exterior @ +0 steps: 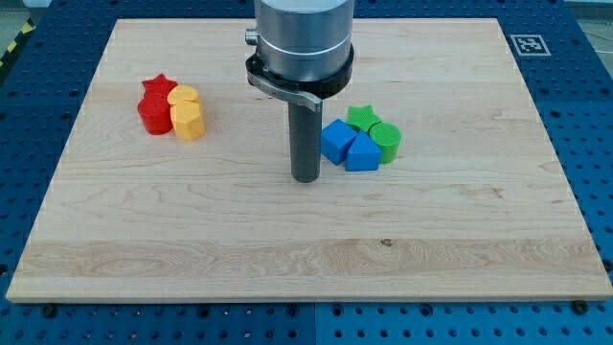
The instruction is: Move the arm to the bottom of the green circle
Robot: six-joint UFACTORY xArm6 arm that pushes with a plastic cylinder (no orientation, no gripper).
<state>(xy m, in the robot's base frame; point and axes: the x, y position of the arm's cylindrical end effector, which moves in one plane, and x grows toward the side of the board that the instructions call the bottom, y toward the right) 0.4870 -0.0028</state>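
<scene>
My tip point(306, 178) is the blunt lower end of a straight dark rod; as an end effector it has nothing to open or clench, and it holds nothing. It rests on the worktop point(287, 249) just left of the blue cube point(336, 141), with a thin gap that is hard to judge, so I cannot tell whether they touch.

The green circle point(386, 140), a short ribbed cylinder, sits right of my tip at the right end of a tight cluster. Beside it on the near side is a second blue block point(362, 153) with a peaked top, its exact shape unclear. A green star point(361, 118) lies at the far side of the cluster, partly hidden by the blocks in front.

Far to the left, a red star point(154, 106) and a yellow heart-like block point(186, 112) press together.

The worktop is pale, grained wood. The arm's grey metal housing point(302, 43) is cut off at the top edge.
</scene>
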